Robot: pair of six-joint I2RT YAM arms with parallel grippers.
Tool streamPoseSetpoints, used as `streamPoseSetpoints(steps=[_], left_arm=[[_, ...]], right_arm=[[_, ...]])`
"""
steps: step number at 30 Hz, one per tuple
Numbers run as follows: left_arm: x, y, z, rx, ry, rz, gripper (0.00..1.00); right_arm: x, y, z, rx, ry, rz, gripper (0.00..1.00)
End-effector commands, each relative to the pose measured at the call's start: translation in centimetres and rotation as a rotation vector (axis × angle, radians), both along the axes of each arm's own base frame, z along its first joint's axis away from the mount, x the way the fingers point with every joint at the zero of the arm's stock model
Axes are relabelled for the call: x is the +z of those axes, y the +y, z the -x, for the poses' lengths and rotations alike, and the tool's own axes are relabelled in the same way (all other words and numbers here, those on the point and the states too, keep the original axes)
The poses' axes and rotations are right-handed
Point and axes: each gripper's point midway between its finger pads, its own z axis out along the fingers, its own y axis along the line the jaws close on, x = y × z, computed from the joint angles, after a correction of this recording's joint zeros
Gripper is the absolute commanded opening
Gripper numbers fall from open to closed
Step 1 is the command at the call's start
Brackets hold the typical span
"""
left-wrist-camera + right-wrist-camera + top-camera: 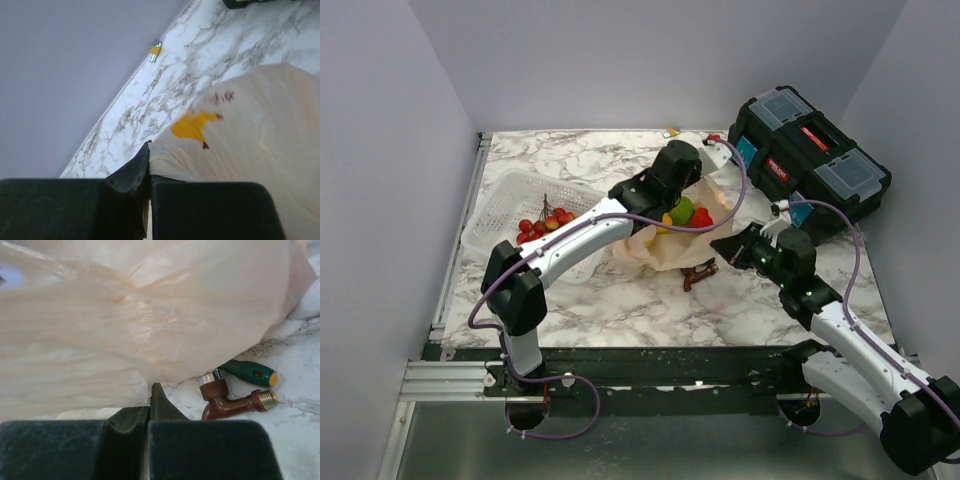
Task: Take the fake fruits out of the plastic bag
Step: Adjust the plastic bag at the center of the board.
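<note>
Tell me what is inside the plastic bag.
A green fruit, a red fruit and part of a yellow fruit show at the open mouth of the plastic bag. Anything deeper is covered by the crinkled plastic.

Bright, even, diffuse light casts only soft shadows on the table (620,298). The left wrist view is blurred across the plastic bag (260,165); the overhead view is sharp.

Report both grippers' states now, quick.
Left gripper: shut on the thin crinkly peach-beige plastic bag.
Right gripper: shut on the same bag.
</note>
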Motion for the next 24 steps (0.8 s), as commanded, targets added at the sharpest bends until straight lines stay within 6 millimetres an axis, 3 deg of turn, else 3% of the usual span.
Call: streamPoseSetpoints(steps=[1, 5, 10, 12, 14, 17, 20, 24], left_arm=[[4.1, 0.0, -0.5, -0.041, -0.011, 0.132, 0.00], [5.0, -0.5, 0.4, -0.107, 0.014, 0.176, 0.00], [4.3, -1.2, 2.2, -0.180, 0.086, 0.204, 0.00], [3.8, -1.3, 2.9, -0.206, 0.114, 0.207, 0.00], [3.3, -1.8, 3.8, -0.247, 0.152, 0.222, 0.00], [2.6, -2.2, 4.8, -0.275, 0.207, 0.243, 0.00], [1.9, -2.2, 5.3, -0.272, 0.249, 0.252, 0.00], [1.5, -2.7, 6.8, -0.315, 0.301, 0.300, 0.00]], right_arm=[[-3.9, -2.1, 0.1, -0.137, 0.133, 0.022, 0.01], [-7.7, -3.8, 0.5, -0.267, 0.267, 0.012, 0.01], [-8.6, -2.7, 1.0, -0.195, 0.277, 0.003, 0.11], [-8.5, -2.6, 1.1, -0.169, 0.263, 0.033, 0.21], [-7.6, -2.6, 1.0, -0.148, 0.223, 0.062, 0.47], [-4.8, -2.1, 1.0, -0.075, 0.116, 0.093, 0.77], [-1.8, -1.2, 1.2, 0.023, 0.018, 0.132, 0.92], [1.9, -0.6, 1.7, 0.114, -0.116, 0.174, 1.00]])
